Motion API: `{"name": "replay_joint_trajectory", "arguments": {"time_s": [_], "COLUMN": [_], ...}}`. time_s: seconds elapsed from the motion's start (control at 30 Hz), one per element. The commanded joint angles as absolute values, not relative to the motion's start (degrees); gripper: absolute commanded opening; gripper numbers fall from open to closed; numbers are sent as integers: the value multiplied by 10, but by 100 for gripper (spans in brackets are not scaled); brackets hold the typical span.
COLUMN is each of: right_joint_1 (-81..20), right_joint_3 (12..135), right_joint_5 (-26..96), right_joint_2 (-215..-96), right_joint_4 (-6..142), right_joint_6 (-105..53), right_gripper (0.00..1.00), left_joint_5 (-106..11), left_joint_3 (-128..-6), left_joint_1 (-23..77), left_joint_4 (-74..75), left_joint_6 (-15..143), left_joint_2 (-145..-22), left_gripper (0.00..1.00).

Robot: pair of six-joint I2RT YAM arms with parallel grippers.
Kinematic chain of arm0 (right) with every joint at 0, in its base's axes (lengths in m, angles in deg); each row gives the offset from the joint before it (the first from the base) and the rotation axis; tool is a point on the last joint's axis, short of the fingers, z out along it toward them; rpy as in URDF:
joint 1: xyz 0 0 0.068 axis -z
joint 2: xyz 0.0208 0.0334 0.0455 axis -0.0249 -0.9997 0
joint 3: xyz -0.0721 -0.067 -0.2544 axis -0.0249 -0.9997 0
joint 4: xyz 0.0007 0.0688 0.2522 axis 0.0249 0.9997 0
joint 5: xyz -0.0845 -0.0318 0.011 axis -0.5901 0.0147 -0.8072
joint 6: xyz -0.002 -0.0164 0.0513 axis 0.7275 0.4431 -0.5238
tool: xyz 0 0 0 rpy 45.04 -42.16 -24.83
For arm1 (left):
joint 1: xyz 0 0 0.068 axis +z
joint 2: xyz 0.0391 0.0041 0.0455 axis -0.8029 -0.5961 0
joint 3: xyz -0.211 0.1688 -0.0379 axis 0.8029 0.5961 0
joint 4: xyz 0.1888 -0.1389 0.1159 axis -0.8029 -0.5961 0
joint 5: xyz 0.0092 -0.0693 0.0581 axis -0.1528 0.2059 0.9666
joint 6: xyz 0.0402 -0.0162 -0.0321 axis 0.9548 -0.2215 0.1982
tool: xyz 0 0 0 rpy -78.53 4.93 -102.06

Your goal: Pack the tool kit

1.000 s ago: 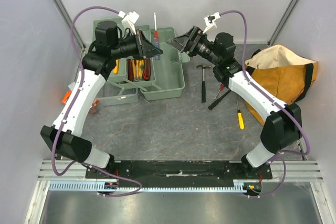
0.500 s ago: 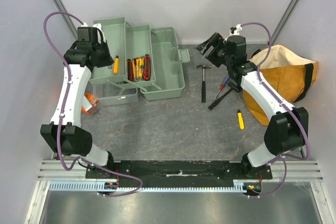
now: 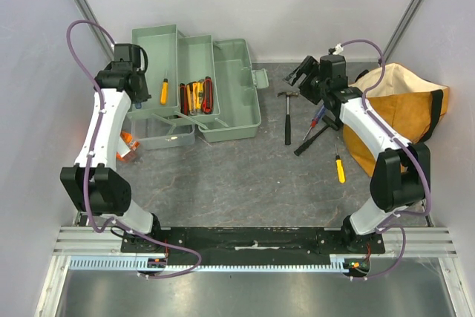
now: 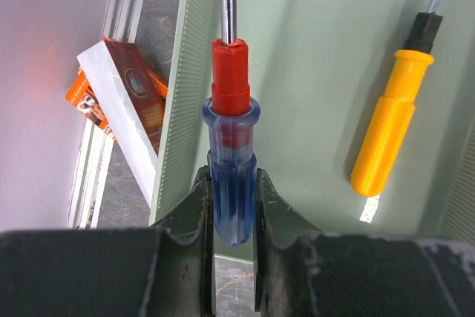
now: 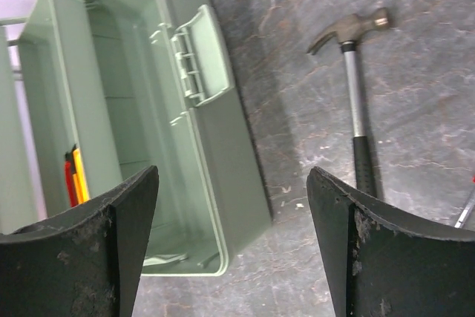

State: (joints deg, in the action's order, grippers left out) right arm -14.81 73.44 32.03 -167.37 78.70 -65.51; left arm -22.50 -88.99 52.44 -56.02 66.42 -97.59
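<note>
- On the grey bench (image 3: 245, 176), seen from above, the pale green plastic toolbox (image 3: 237, 102) sits open at the far left. Red and yellow utility knives (image 3: 197, 96) lie in its middle tray. To the right, a steel hammer with a black grip (image 3: 287, 120) and a loose yellow-handled screwdriver (image 3: 339, 169) lie on the bench, near the orange-tan cloth bag (image 3: 404, 116).
- In the left wrist view, the left end effector (image 4: 232, 198) is nearly closed. It pinches a clear blue screwdriver with a red collar (image 4: 231, 120) by the fat end of its handle. The tool hangs over a green tray of the toolbox. A second yellow screwdriver (image 4: 386, 139) lies there off to the side, not touching it. I think the blue tool is light and stiff, but its smooth handle could slip.
- In the right wrist view, the right end effector (image 5: 231, 213) is wide apart and holds nothing. It hovers over the bench between the toolbox and the hammer. The hammer looks heavy at the head, so I would grab the shaft close to the head, where it should not tip.
</note>
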Motion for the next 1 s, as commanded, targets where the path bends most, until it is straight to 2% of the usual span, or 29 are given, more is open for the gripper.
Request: {"name": "replay_joint_trajectory", "arguments": {"time_s": [0.0, 0.1, 0.2, 0.33, 0.47, 0.77, 0.97], "right_joint_1": [-141, -138, -137, -136, -137, -137, -137], "right_joint_3": [730, 724, 722, 716, 711, 700, 711], "right_joint_5": [261, 250, 226, 141, 78, 53, 27], "right_joint_2": [-1686, -1692, -1696, -1705, -1719, -1788, -1830], "right_joint_4": [823, 834, 848, 892, 927, 924, 916], "right_joint_6": [-630, -624, -618, -613, -615, -649, -652], "right_gripper": [86, 86, 86, 89, 89, 67, 65], "left_joint_5": [-186, -183, -172, -158, -180, -284, -389], "left_joint_3": [-883, -882, -887, -890, -903, -951, -968], "left_joint_1": [525, 525, 524, 525, 524, 516, 509], "left_joint_4": [-553, -549, -550, -550, -553, -564, -539], "left_joint_6": [686, 685, 685, 673, 661, 633, 621], "left_joint_2": [-984, -994, -1007, -1010, -1006, -966, -917], "left_gripper": [12, 13, 18, 40, 48, 52, 52]}}
